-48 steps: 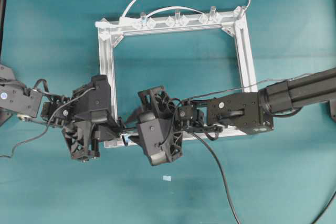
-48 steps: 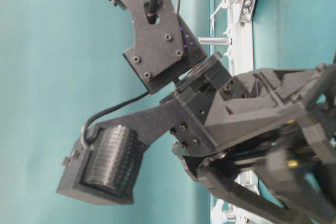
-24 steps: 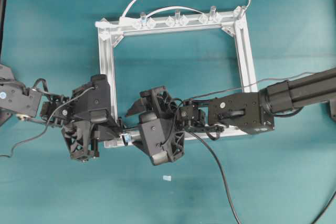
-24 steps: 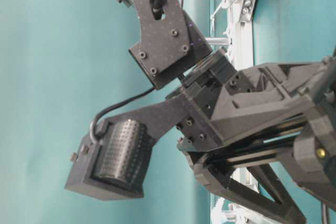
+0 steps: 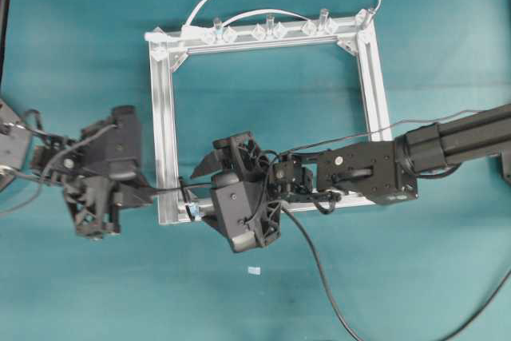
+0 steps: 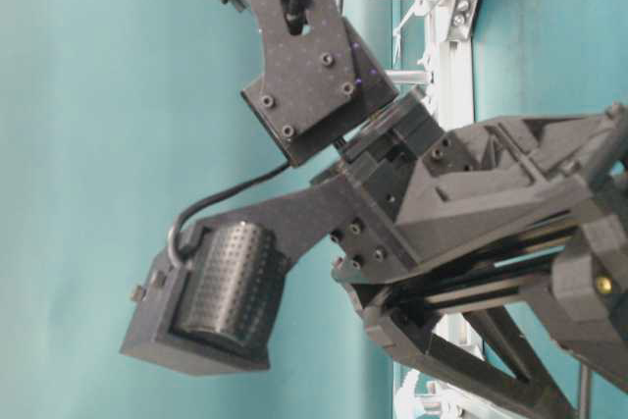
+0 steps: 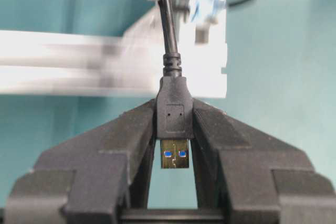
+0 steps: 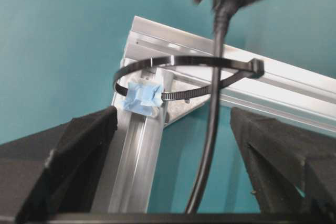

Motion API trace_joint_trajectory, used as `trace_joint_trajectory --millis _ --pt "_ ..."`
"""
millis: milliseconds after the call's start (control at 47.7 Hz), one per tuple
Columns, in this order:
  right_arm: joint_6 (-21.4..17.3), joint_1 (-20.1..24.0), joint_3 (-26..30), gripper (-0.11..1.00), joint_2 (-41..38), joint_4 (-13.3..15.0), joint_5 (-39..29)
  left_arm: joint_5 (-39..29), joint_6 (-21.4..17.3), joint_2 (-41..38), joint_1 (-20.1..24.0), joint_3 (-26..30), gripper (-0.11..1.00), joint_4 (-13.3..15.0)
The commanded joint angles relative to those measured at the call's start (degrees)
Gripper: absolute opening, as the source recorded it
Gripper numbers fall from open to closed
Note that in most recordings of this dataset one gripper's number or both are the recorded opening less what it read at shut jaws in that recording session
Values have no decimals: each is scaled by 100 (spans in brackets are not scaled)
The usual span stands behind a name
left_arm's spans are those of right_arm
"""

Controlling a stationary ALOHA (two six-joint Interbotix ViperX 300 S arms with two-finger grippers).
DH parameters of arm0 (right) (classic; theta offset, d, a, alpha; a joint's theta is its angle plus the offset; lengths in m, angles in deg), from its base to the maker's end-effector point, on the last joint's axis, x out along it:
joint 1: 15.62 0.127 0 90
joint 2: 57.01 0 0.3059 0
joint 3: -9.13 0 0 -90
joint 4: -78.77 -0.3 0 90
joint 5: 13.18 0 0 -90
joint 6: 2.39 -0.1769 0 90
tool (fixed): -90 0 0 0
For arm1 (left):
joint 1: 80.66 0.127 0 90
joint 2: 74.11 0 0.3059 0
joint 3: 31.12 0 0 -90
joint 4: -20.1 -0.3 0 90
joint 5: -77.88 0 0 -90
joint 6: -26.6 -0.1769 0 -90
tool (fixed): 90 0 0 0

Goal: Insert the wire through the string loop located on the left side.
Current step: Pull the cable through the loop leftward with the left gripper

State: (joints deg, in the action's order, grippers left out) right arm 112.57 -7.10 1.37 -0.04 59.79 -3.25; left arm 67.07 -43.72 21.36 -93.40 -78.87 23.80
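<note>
One wire (image 7: pixel 169 51) runs lengthwise through the string loop (image 8: pixel 184 77) at the frame's (image 5: pixel 164 117) lower-left corner, plug pinched by the left gripper (image 7: pixel 173 135); right gripper (image 8: pixel 173 145) spread.

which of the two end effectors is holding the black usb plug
The left end effector: its fingers are clamped on the wire at its plug body. The right end effector stands wide open and empty beside the string loop.
</note>
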Motion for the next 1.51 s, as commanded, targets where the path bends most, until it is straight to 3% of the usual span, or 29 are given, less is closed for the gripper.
trace_joint_trajectory --millis 0,273,545,713,1489 --pt "0 18 53 95 114 9 35 -97 53 308 -26 -62 19 -9" --pt "0 18 53 95 114 9 35 -448 44 984 -62 -483 19 -9" --pt "0 26 53 95 114 9 18 -1028 44 1477 -510 -756 19 0" --pt "0 18 53 95 114 9 26 -1046 70 1503 -721 -791 19 0" --pt "9 18 53 95 114 9 53 -976 53 1441 -738 -861 20 -18"
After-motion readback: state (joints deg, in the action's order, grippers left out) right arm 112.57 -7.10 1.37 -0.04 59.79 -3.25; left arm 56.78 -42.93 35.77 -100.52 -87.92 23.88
